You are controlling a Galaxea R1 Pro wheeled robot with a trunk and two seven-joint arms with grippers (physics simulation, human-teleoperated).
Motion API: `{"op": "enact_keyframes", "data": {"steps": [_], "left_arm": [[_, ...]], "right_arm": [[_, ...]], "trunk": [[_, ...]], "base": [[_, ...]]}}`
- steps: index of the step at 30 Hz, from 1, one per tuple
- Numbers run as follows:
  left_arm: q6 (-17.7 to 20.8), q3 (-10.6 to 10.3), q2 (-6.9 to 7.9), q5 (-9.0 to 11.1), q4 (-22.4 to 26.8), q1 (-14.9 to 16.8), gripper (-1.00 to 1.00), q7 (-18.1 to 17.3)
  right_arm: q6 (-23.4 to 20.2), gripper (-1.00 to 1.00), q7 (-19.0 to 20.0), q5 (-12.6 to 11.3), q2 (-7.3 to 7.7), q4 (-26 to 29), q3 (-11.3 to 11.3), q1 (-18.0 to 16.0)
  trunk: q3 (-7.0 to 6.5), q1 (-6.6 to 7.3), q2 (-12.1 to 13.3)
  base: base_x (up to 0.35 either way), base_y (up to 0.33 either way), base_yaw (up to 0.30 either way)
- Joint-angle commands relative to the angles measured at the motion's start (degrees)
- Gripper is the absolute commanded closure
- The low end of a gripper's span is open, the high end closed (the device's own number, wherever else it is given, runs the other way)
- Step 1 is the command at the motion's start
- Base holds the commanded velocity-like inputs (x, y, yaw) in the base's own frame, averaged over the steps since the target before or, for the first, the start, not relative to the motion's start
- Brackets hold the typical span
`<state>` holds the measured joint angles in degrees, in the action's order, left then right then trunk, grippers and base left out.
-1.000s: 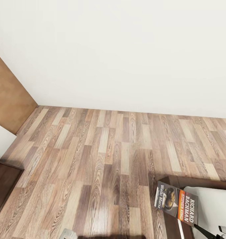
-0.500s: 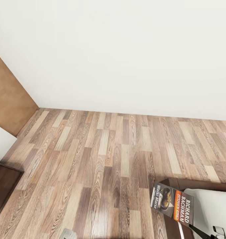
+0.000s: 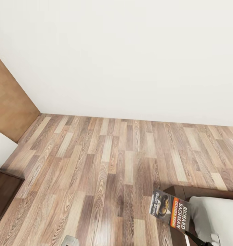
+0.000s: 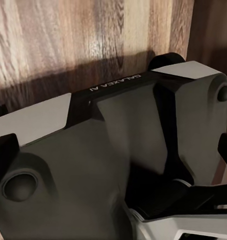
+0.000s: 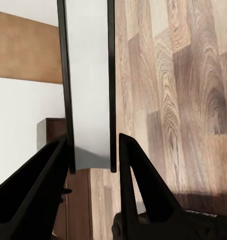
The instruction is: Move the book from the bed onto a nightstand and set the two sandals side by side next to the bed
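The book [image 3: 169, 212], a thin paperback with an orange band and white "RICHARD BACHMAN", hangs in the air over the corner of the bed [image 3: 219, 212], low at the right of the head view. My right gripper [image 3: 200, 239] holds it by its near edge. In the right wrist view the book [image 5: 88, 75] is seen edge-on, and the right gripper [image 5: 92, 140] is shut on it with a black finger on each cover. The left wrist view looks at my own grey body [image 4: 118, 150] over the wood floor, and the left fingers show at its left and right edges, wide open.
Light wood-plank floor [image 3: 113, 164] runs to a white wall [image 3: 130, 51]. A tan panel [image 3: 10, 99] stands at the left. Below it lies a low dark brown wooden piece [image 3: 3, 194], also seen in the right wrist view [image 5: 53, 135]. The bed's dark frame [image 3: 179, 190] edges the mattress.
The book has moved left and slightly down, further past the bed corner. The whole head picture has shifted down a little, so the camera has moved.
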<state>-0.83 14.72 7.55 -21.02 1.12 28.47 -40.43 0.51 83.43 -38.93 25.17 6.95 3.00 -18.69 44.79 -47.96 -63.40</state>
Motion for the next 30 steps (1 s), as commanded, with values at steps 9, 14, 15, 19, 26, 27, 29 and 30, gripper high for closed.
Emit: {"op": "enact_keyframes", "data": {"steps": [9, 14, 15, 19, 26, 27, 29, 30], "left_arm": [[-0.1, 0.5, -0.07, -0.6, 0.0, 0.0, -1.00, -0.2], [-0.1, 0.5, -0.08, -0.6, 0.0, 0.0, -1.00, -0.2], [-0.1, 0.5, -0.13, -0.6, 0.0, 0.0, -1.00, -0.2], [-0.1, 0.5, -0.69, -0.6, 0.0, 0.0, -1.00, -0.2], [-0.1, 0.5, -0.93, -0.6, 0.0, 0.0, -1.00, -0.2], [-0.1, 0.5, -0.93, -0.6, 0.0, 0.0, -1.00, -0.2], [-0.1, 0.5, -0.95, -0.6, 0.0, 0.0, -1.00, -0.2], [-0.1, 0.5, -0.95, -0.6, 0.0, 0.0, -1.00, -0.2]], "right_arm": [[0.3, 1.00, -1.1, 0.3, -0.95, 0.0, 0.4, 0.0], [0.5, 1.00, -1.1, 1.5, -0.99, 0.0, 0.4, 0.0], [0.6, 1.00, -1.1, 2.1, -0.99, 0.0, 0.4, 0.0], [0.6, 1.00, -1.1, 3.6, -0.93, 0.0, 0.4, 0.0], [0.6, 1.00, -1.1, 3.9, -0.92, 0.0, 0.4, 0.0], [0.6, 1.00, -1.1, 3.9, -0.92, 0.0, 0.4, 0.0], [0.6, 1.00, -1.1, 3.9, -0.92, 0.0, 0.4, 0.0], [0.6, 1.00, -1.1, 4.0, -0.92, 0.0, 0.4, 0.0]], "trunk": [[-0.80, 0.00, 0.0], [-1.26, 0.00, 0.0], [-1.36, 0.00, 0.0], [-1.73, 0.00, 0.0], [-2.37, 0.00, 0.0], [-2.47, 0.00, 0.0], [-2.65, 0.00, 0.0], [-2.74, 0.00, 0.0]], "base": [[0.000, 0.000, 0.000], [0.000, 0.000, 0.000], [0.000, 0.000, 0.000], [0.000, 0.000, 0.000], [0.000, 0.000, 0.000], [0.000, 0.000, 0.000], [0.000, 0.000, 0.000], [0.000, 0.000, 0.000]]}}
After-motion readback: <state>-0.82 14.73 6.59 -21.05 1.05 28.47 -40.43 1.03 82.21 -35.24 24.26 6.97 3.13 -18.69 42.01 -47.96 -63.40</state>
